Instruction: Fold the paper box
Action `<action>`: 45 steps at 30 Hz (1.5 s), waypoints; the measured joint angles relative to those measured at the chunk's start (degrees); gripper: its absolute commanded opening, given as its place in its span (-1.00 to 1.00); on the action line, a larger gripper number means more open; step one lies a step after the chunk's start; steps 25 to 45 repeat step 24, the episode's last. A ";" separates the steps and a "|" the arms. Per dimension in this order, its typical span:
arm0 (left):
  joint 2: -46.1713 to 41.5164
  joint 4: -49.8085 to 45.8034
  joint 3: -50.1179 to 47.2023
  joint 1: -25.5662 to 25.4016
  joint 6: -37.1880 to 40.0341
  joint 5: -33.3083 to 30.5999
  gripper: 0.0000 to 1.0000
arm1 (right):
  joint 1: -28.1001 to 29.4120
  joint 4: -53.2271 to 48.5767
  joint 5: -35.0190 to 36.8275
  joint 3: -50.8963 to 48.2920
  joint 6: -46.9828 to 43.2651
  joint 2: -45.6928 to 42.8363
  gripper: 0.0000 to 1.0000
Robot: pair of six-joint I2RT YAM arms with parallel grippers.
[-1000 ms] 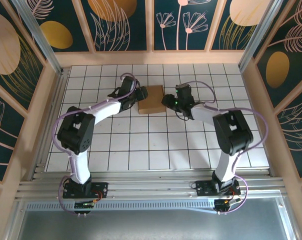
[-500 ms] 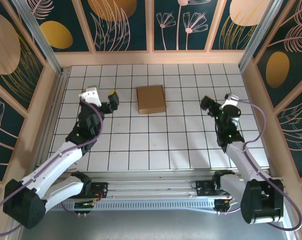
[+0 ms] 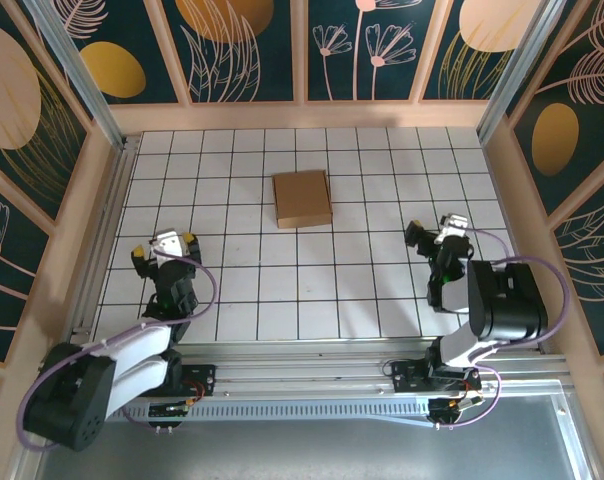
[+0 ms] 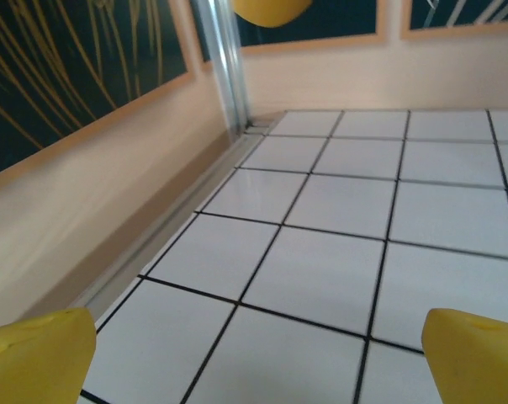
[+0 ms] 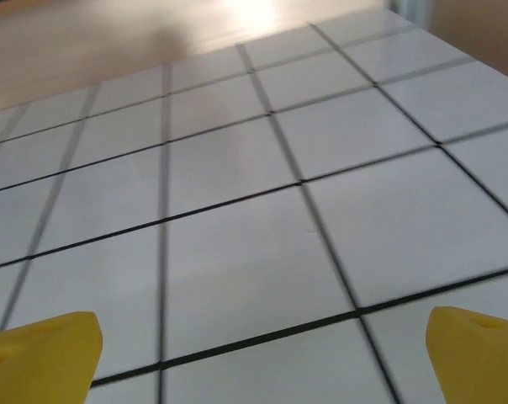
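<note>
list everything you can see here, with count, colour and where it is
box: 1, brown, squarish, far middle of table
table: 1, white tiles with black grid, centre
wall panels: several, dark teal with gold and pink plant prints, around the table
rail: 1, silver, near edge
left gripper: 1, yellow pads, open, near left, apart from box
right gripper: 1, yellow pads, open, right side, apart from box

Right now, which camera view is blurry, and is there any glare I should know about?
Top external view: sharp and evenly lit, the paper box crisp on the tiled table. Left wrist view: grid lines clear, the yellow fingertips soft up close. Right wrist view: blurred overall, grid lines smeared, bright glare on the far wooden wall.
</note>
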 measured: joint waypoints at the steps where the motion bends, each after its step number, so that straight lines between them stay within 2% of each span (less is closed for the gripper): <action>1: 2.21 3.08 -0.61 1.75 0.00 1.64 0.98 | -0.13 3.67 -1.27 -2.10 -0.02 0.66 0.98; 4: 8.96 11.37 -0.92 6.60 -0.24 7.93 0.98 | -1.60 6.86 -1.79 -3.19 -0.04 0.90 0.98; 8: 21.92 21.38 1.97 12.33 -1.64 16.31 0.98 | -0.42 7.34 -2.56 0.13 -1.11 0.87 0.99; 12: 25.70 20.31 6.49 14.40 -2.64 22.43 0.98 | -0.17 7.43 -3.32 1.09 -1.88 0.87 0.98; 45: 25.68 20.74 7.72 14.40 -4.13 23.98 0.98 | 0.46 7.48 -3.48 1.05 -3.02 0.87 0.99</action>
